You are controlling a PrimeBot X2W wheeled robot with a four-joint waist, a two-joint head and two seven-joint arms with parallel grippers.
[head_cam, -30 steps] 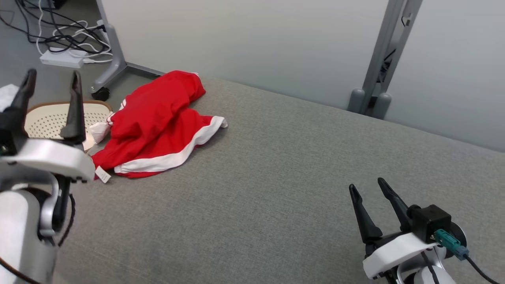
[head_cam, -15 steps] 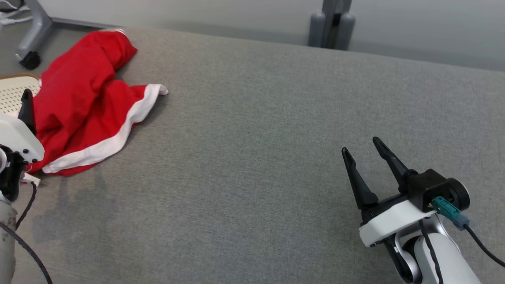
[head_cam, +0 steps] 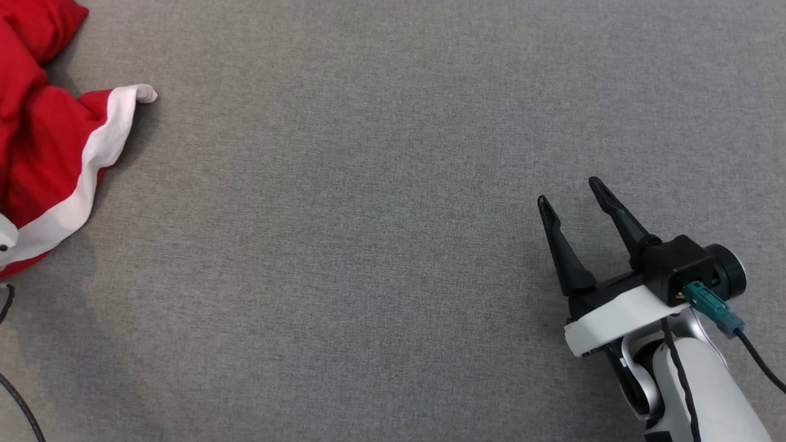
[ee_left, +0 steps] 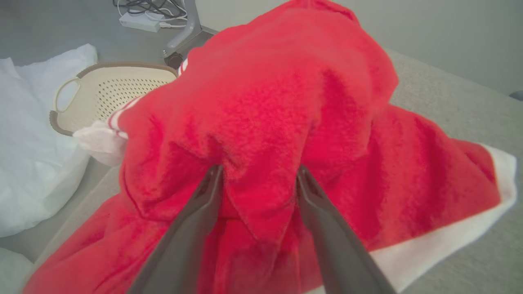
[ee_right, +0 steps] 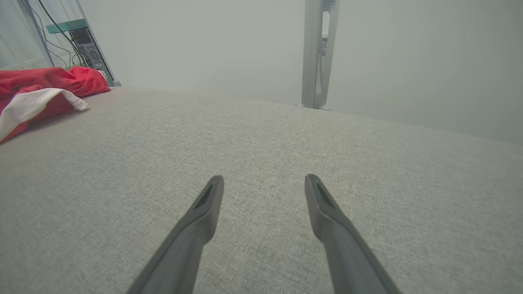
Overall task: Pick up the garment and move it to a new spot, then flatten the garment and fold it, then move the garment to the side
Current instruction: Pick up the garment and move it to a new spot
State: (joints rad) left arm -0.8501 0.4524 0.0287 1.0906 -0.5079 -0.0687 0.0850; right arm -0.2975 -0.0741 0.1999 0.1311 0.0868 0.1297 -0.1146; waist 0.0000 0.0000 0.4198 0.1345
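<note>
Grey fabric-covered tabletop [head_cam: 368, 245], mostly bare, with the red garment [head_cam: 37, 141] crumpled at its far left edge. It's red with a white band along the hem, and it looks like some kind of sports top or shorts, can't tell which while it's bunched up. Just off that end there's a cream perforated basket [ee_left: 102, 90] and a white plastic bag [ee_left: 32, 143].

So we're at step one, the pick-up. The left claw [ee_left: 259, 171] is nosed right into the heap. Its fingers [ee_left: 196, 228] are spread wide with a ridge of red cloth humped up between them and the tips sunk into the folds, but nothing is pinched yet. The right claw [head_cam: 570, 191] is over bare surface at the near right, well apart from the garment, spread wide and holding nothing.

My guess for the next bit: the left claw needs to squeeze on that ridge, get a proper bite through more than the top layer, then lift and carry it toward the open middle. If it only catches a thin fold, the cloth will probably slip out.
</note>
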